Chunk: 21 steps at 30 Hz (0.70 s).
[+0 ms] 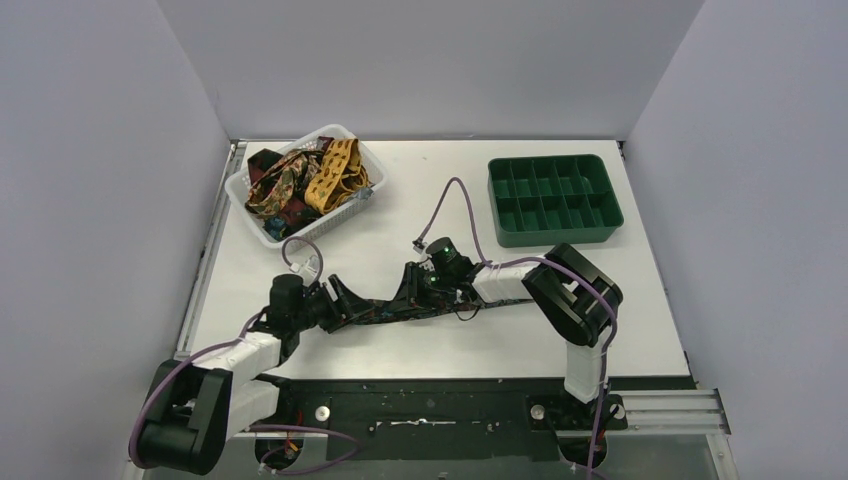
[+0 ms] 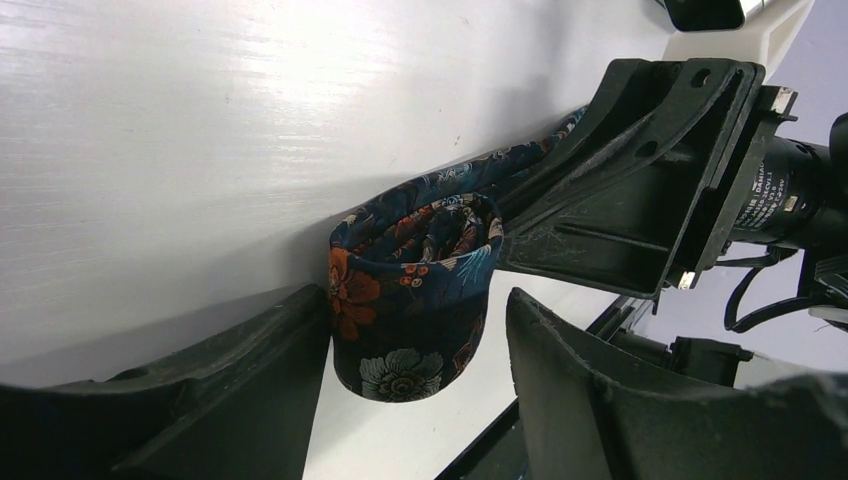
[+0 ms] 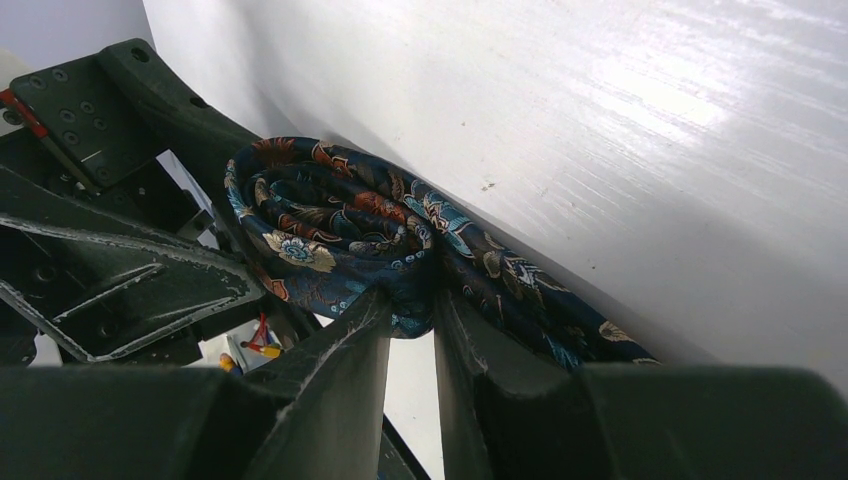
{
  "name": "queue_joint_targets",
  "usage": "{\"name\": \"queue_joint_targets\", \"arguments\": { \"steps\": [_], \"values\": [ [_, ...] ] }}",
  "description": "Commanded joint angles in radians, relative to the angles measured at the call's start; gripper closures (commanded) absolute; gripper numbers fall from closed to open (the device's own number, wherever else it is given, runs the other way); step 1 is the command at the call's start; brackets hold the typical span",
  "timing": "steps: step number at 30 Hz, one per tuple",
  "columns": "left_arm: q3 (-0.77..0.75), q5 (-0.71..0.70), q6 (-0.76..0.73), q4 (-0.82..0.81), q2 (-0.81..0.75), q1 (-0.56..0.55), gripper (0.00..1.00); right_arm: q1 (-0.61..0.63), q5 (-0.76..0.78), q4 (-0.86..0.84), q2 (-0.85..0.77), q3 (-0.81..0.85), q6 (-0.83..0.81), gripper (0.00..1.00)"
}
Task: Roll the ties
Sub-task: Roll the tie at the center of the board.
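Our left gripper (image 2: pixel 415 300) sits wide open around the half-rolled dark flowery tie (image 3: pixel 330 210). Our right gripper (image 3: pixel 412 305) pinches the end of the rolled part. The tie lies mid-counter (image 1: pixel 450 200), nearer the front edge.

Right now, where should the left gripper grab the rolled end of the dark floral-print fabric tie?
Grip the dark floral-print fabric tie at its coil, across the curved wall: it sits between the open fingers of the left gripper, so close inward.

— What colour is the tie (image 2: pixel 405 290)?
— Dark navy, with orange, teal and cream flowers.
— And the rest?
— White table (image 1: pixel 400 200), green tray (image 1: pixel 555 238), white basket (image 1: pixel 340 215); its ties (image 1: pixel 300 185) are mustard-yellow, dark red and brown, patterned.
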<state>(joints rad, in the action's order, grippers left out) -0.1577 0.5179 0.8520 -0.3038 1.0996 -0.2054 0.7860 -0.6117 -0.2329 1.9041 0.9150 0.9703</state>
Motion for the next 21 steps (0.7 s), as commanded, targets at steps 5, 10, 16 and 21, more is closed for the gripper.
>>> {"name": "queue_joint_targets", "arguments": {
  "steps": [5,10,16,21],
  "values": [
    [-0.022,-0.011,-0.035,-0.093,0.049,-0.051,0.45,-0.005,-0.002,0.003,0.021,0.03,-0.003,0.76],
    [-0.044,-0.065,-0.035,-0.066,0.047,-0.082,0.58,-0.01,-0.011,-0.003,0.014,0.03,-0.004,0.76],
    [-0.084,-0.144,-0.06,0.088,-0.028,-0.086,0.65,-0.011,-0.039,-0.04,-0.039,0.032,-0.016,0.66],
    [-0.144,-0.208,-0.1,0.276,-0.093,-0.09,0.66,-0.022,-0.04,-0.038,-0.121,0.043,-0.053,0.54]
  ]
}}
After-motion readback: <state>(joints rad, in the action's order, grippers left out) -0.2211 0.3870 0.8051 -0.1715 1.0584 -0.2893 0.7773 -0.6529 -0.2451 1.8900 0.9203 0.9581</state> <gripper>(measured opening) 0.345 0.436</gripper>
